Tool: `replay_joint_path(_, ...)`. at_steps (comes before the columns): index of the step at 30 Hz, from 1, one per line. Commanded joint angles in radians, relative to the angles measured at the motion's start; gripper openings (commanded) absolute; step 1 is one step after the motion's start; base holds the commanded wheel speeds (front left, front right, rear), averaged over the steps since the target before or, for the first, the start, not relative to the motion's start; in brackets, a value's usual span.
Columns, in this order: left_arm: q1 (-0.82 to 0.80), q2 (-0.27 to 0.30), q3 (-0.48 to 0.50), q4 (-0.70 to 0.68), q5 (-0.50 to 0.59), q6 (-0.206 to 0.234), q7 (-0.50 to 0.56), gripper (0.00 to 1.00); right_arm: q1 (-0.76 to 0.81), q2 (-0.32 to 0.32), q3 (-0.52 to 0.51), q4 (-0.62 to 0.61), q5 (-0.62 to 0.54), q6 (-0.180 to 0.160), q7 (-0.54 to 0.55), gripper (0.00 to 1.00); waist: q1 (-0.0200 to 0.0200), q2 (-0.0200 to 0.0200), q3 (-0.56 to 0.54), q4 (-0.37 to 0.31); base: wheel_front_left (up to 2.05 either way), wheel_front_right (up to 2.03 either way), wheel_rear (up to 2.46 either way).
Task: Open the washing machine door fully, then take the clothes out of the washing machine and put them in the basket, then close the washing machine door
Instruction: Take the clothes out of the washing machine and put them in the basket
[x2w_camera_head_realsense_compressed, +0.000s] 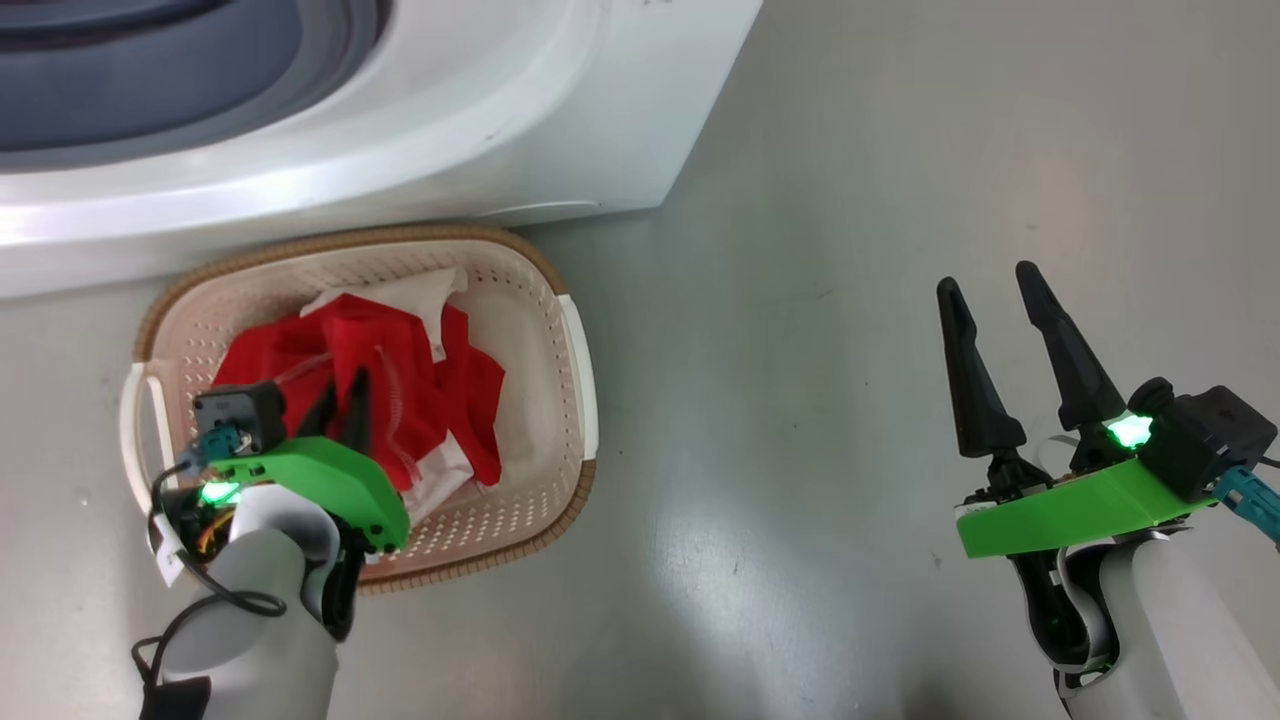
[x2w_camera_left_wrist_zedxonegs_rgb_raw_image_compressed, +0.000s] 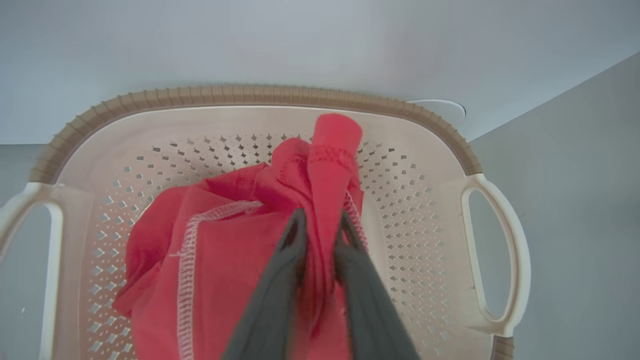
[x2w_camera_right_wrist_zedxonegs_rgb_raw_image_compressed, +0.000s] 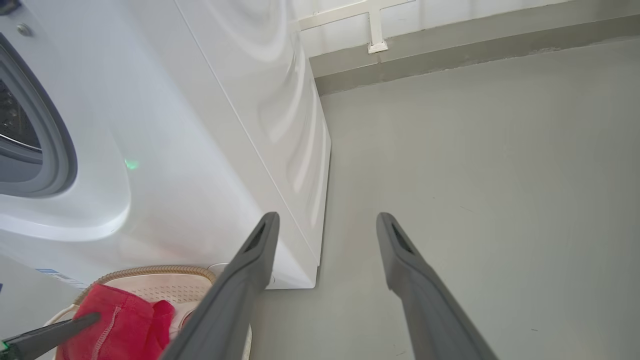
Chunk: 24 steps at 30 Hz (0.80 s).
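The cream basket (x2w_camera_head_realsense_compressed: 575, 340) with its brown rim stands on the floor against the front of the white washing machine (x2w_camera_head_realsense_compressed: 600, 100). Red clothes (x2w_camera_head_realsense_compressed: 400, 360) with white bands lie heaped inside it. My left gripper (x2w_camera_head_realsense_compressed: 343, 395) hangs over the basket's near left part, pointing down into the heap. In the left wrist view the left gripper (x2w_camera_left_wrist_zedxonegs_rgb_raw_image_compressed: 322, 220) is opening around a raised fold of the clothes (x2w_camera_left_wrist_zedxonegs_rgb_raw_image_compressed: 225, 250) above the basket (x2w_camera_left_wrist_zedxonegs_rgb_raw_image_compressed: 250, 95). Off to the right, my right gripper (x2w_camera_head_realsense_compressed: 985, 282) stands open over bare floor, holding nothing. The washing machine door is out of view.
The machine's grey rubber seal (x2w_camera_right_wrist_zedxonegs_rgb_raw_image_compressed: 55, 145) and drum opening show at the left of the right wrist view, above the basket (x2w_camera_right_wrist_zedxonegs_rgb_raw_image_compressed: 150, 272). Grey floor (x2w_camera_head_realsense_compressed: 850, 300) stretches right of the machine. A wall base (x2w_camera_right_wrist_zedxonegs_rgb_raw_image_compressed: 450, 50) runs behind.
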Motion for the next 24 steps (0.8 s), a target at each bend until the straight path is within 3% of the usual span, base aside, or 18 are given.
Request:
replay_joint_path(1, 0.029, 0.034, 0.018, -0.019, -0.007, -0.006, -0.012, 1.0, 0.005, 0.0, 0.017, -0.017, -0.009, 0.007, -0.006, 1.0, 0.0, -0.0001, -0.014, 0.003, 0.0, 0.0, 0.0)
replay_joint_path(9, 0.094, 0.042, 0.022, -0.072, -0.02, -0.006, -0.012, 1.0, 0.024, -0.004, 0.023, 0.001, -0.005, 0.007, -0.006, 1.0, 0.0, -0.0001, -0.099, 0.011, 0.0, 0.0, 0.0)
replay_joint_path(24, 0.286, 0.047, 0.095, -0.303, 0.04, -0.006, -0.012, 1.0, 0.122, -0.034, 0.041, 0.043, 0.011, 0.007, -0.006, 1.0, 0.0, -0.0001, -0.323, 0.042, 0.0, 0.0, 0.0)
